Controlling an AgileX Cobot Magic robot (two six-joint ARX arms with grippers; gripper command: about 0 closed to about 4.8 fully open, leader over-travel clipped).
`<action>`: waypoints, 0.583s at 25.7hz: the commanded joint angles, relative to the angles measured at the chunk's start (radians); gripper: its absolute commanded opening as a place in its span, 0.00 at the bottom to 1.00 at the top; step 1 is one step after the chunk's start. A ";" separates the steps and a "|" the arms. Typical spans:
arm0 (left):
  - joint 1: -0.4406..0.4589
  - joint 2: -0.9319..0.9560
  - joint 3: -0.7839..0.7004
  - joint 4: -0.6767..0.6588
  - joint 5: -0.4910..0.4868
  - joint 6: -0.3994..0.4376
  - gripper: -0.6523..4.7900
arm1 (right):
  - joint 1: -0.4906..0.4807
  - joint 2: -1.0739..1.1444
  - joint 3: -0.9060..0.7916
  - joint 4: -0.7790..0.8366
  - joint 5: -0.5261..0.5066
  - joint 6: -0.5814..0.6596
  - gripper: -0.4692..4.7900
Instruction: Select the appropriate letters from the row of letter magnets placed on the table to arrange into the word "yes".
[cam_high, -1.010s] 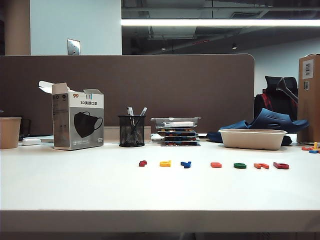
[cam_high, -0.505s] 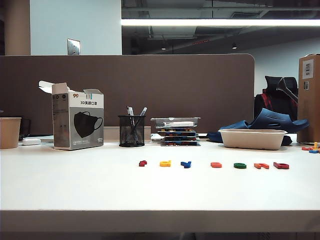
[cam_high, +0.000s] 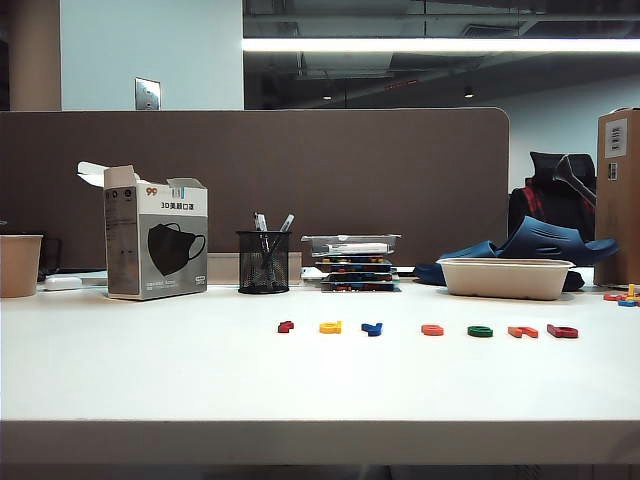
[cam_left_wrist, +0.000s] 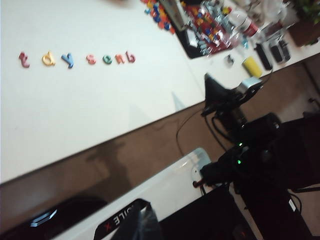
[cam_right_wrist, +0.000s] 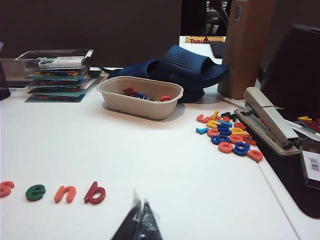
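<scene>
**Seven letters wait in line as both claws hold off**

Across the middle of the white bench (cam_high: 150, 370), the row of letter magnets (cam_high: 428, 329) lies flat and untouched: from the exterior view's left, a dark red letter (cam_high: 286, 326), a yellow letter (cam_high: 330, 327), a blue y (cam_high: 372, 328), an orange-red s (cam_high: 432, 329), a green e (cam_high: 480, 331), an orange n (cam_high: 522, 331) and a red b (cam_high: 562, 331). All seven sit apart from one another, none lifted.

Neither arm appears in the exterior view. The left claw (cam_left_wrist: 145, 222) shows only as a dark, blurred tip in its wrist view, high above and well clear of the row, beyond the bench's front edge; it is closed on nothing. The right claw (cam_right_wrist: 139, 222) hangs with its dark fingertips pressed together, closed on nothing, near the red b end of the row.

Behind the row stand a face-mask box (cam_high: 155, 245), a mesh pen cup (cam_high: 263, 261) and a beige tray (cam_right_wrist: 140, 96) holding a few letters. A loose pile of spare letters (cam_right_wrist: 227, 135) lies beside a stapler (cam_right_wrist: 270, 121).
</scene>
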 joint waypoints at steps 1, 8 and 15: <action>-0.129 0.031 0.005 -0.002 -0.147 -0.076 0.11 | 0.000 -0.003 -0.008 0.012 0.005 0.002 0.07; -0.354 0.133 0.006 0.016 -0.312 -0.234 0.11 | 0.000 -0.003 -0.008 0.012 0.005 0.002 0.07; -0.447 0.219 0.007 0.130 -0.453 -0.344 0.11 | 0.000 -0.003 -0.008 0.013 0.027 0.002 0.07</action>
